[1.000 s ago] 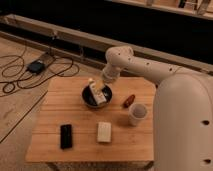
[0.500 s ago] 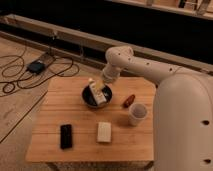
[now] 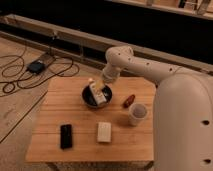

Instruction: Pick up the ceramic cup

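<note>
One end effector (image 3: 98,94) is all I am steering, and it is hanging above the dark bowl (image 3: 88,99) near the back middle of the bench (image 3: 60,100). I am not able to tell whether it is released or clenched. The white arm (image 3: 140,67) is reaching in from the right side of the view, bending above the bench's far edge. Just right of the bowl a small reddish-brown object (image 3: 129,100) is lying. The ceramic cup (image 3: 137,114) is standing upright just in front of it, near the right edge, apart from the end effector. Toward the front, a whitish rectangular block (image 3: 104,132) is lying flat, with a black rectangular device (image 3: 66,136) to its left. Beyond the bench, cables (image 3: 20,75) are trailing across the floor.
</note>
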`<state>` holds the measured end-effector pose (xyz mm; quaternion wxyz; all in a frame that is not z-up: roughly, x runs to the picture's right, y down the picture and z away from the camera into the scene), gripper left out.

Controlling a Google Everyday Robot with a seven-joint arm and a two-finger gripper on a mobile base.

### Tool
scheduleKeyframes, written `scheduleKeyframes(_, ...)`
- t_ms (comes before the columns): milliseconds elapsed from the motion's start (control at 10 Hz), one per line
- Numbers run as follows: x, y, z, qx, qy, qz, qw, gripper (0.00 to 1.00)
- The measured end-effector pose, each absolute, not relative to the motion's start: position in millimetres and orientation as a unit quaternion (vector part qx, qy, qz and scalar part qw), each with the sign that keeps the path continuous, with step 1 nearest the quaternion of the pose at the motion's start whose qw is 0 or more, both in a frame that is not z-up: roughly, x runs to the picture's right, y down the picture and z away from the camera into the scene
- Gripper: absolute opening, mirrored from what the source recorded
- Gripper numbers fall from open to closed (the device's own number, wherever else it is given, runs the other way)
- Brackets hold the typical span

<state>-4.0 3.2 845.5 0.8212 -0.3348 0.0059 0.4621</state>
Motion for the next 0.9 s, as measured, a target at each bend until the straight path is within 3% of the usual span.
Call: scheduleKeyframes(900, 16, 12, 838, -0.321, 0.041, 0.469, 0.822, 0.80)
